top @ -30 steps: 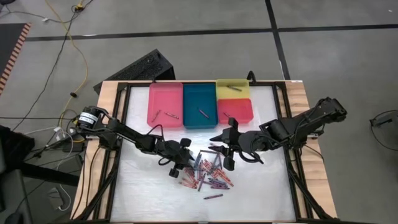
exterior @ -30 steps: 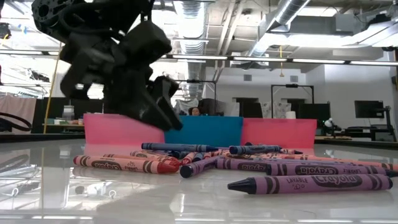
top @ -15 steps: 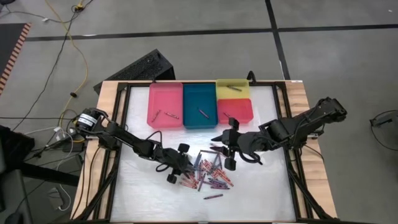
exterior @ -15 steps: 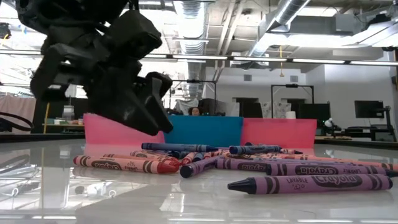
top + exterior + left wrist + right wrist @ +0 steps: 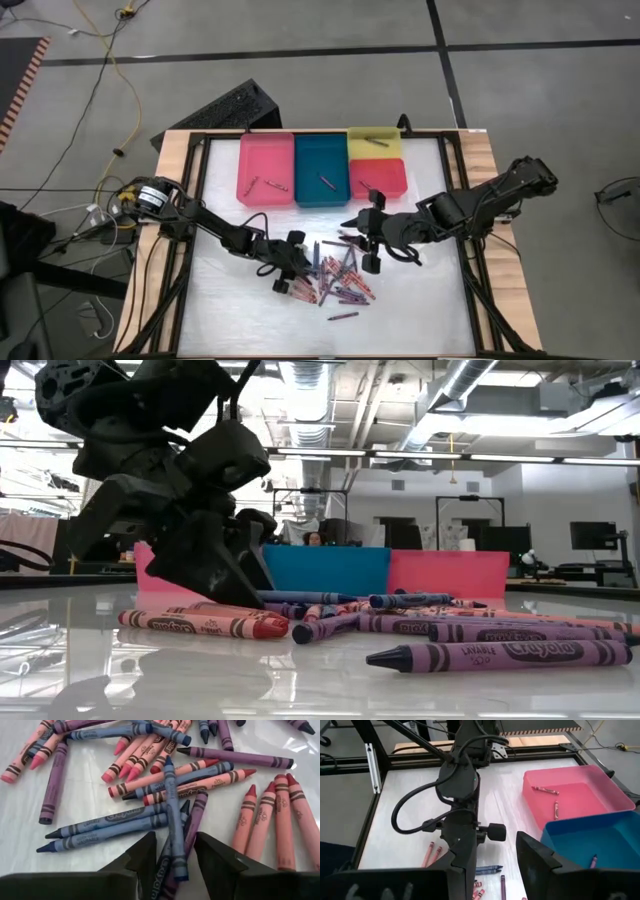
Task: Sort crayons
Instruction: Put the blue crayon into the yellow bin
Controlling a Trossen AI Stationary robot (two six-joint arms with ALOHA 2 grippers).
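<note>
Red, pink, purple and dark blue wax crayons [image 5: 335, 282] lie in a loose, crisscrossed heap on the glossy white table [image 5: 230, 310], near its middle and in front of four plastic trays. The left gripper [image 5: 287, 269] is down at the heap's left edge; its two dark fingers [image 5: 141, 861] stand apart on either side of a dark blue crayon [image 5: 171, 816] that lies across several others, with a purple one just beside it, and nothing is clamped. From table height this gripper blocks part of the pile and the pink tray behind it. The right gripper [image 5: 366, 241] hovers over the heap's far right side, fingers parted and holding nothing. A single purple crayon [image 5: 510, 654] lies apart, nearest the front edge. The pink tray [image 5: 266, 168] holds two crayons, the teal tray [image 5: 321, 168] one, the yellow tray [image 5: 374, 143] one and the red tray [image 5: 378, 178] one. A black box-like case lies on the floor beyond the table.
</note>
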